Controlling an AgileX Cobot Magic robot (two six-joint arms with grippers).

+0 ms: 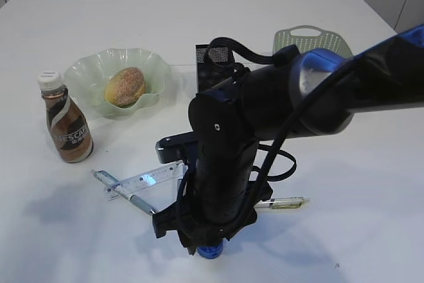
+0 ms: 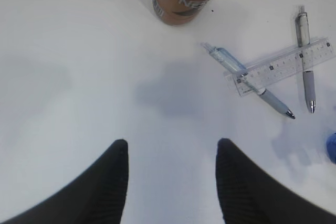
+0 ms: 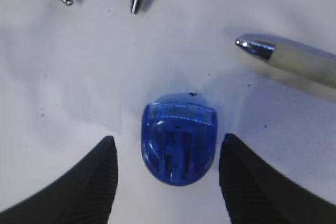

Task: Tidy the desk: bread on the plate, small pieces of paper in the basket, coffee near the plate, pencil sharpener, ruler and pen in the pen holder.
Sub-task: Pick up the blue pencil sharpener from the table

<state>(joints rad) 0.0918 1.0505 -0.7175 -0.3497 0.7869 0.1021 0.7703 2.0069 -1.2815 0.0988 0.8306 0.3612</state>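
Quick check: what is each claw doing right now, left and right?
Left claw: open, empty, above bare white desk.
Right claw: open, straddling the small blue translucent plastic pencil sharpener, not gripping.

Only readable thing is the brown coffee bottle with the white cap (image 1: pixel 68 128): its label says "NESCAFE" in pale letters, partly cut off. The clear plastic ruler (image 2: pixel 283 67) has printed tick marks, but the numbers are too tiny to read.

The exterior view looks down slantwise over the desk (image 1: pixel 371 183); the left wrist view is slanted too, the right one faces nearly straight down, both sharing the pens (image 2: pixel 252 82).
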